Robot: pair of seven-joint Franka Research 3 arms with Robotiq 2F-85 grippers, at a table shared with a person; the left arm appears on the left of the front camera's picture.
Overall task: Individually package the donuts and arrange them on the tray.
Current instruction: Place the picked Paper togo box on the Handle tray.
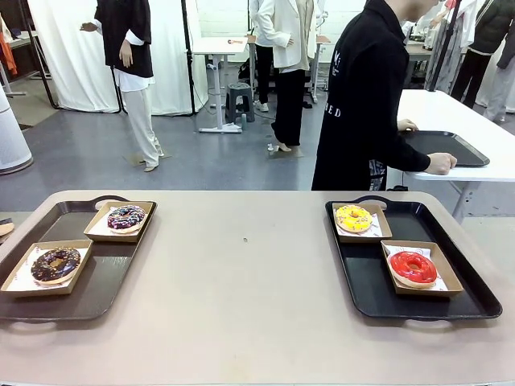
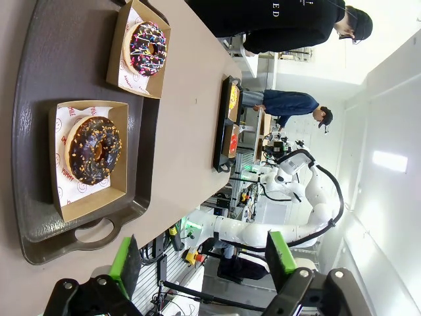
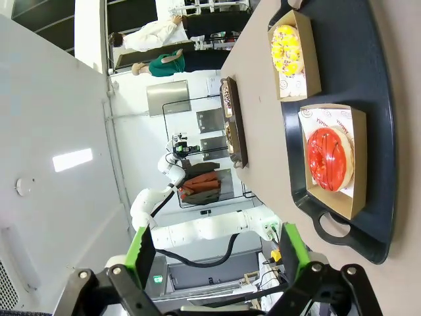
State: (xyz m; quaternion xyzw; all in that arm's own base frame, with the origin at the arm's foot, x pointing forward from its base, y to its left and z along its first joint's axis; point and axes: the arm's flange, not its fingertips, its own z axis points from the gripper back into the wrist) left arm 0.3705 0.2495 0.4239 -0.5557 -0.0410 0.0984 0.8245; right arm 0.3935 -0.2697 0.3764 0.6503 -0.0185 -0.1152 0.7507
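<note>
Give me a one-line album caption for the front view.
Four boxed donuts wait on two dark trays while a person handles another tray behind.

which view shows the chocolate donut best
The left wrist view: the chocolate donut is large and sharp in its paper-lined box, its pale bits plain. The front view shows it smaller, near the left edge. The right wrist view gives only a distant edge-on tray.

arms: white, black cables | fingers (image 2: pixel 125 266): black, green pads | person (image 1: pixel 366 96): black top, white lettering
</note>
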